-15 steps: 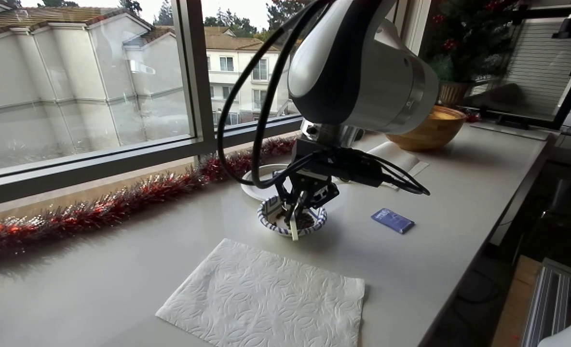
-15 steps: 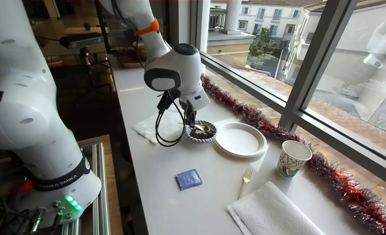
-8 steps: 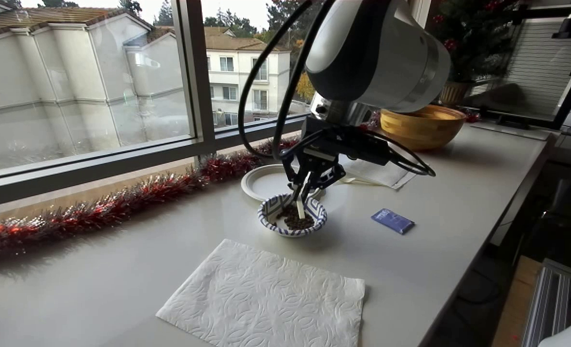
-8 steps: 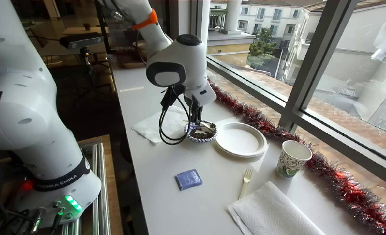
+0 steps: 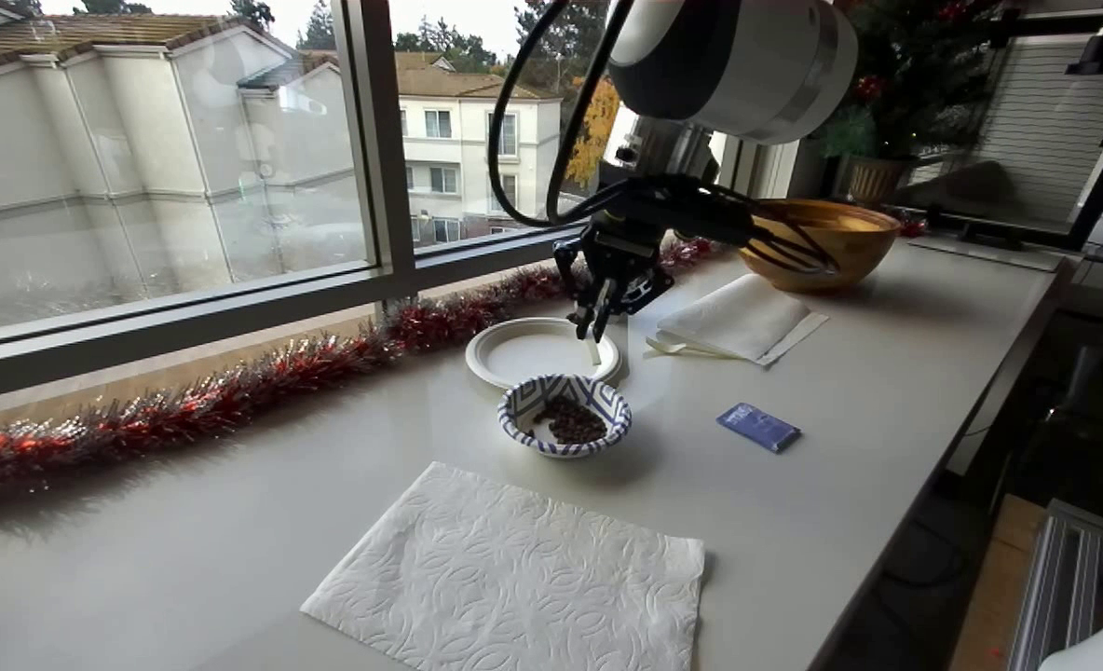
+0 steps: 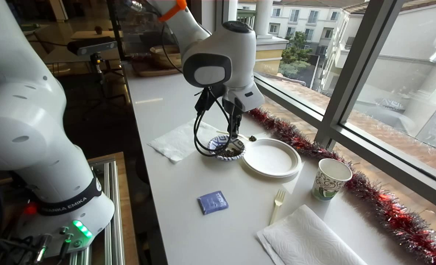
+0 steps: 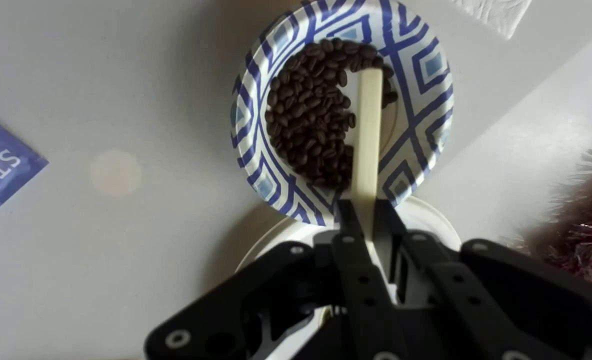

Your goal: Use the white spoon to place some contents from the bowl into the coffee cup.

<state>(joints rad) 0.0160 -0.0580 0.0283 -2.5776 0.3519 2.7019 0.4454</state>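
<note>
Gripper: we see the gripper (image 7: 365, 212) pinching the white spoon (image 7: 368, 140) by its handle, one finger on each side.
Spoon: up in the air, near the bowl (image 7: 423, 100) and the plate (image 6: 271, 158); in the wrist view we find its handle crossing above the bowl, and in an exterior view a small dark heap (image 6: 253, 138) sits on its far end.
Beans: dark brown beans (image 7: 306, 115) lie in the bowl, in a thick curve around a bare patch of its floor.
Bowl: upright on the counter (image 6: 181, 224), blue-and-white patterned, just beside the plate; whether the two touch, we can't make out.
Cup: we see the cup (image 6: 330, 180) in an exterior view, upright, well apart from the spoon, just beside the red tinsel (image 5: 179, 405) that runs along the window.
Fork: the fork (image 6: 278, 204) lies flat, its handle end by a folded napkin (image 6: 310, 235).
Packet: a blue packet (image 6: 213, 202) lies flat on the counter in both exterior views.
Second napkin: another napkin (image 5: 514, 578) lies spread near the bowl, on the side away from the cup.
Wooden bowl: in an exterior view we see the wooden bowl (image 5: 822, 252) behind the folded napkin.
</note>
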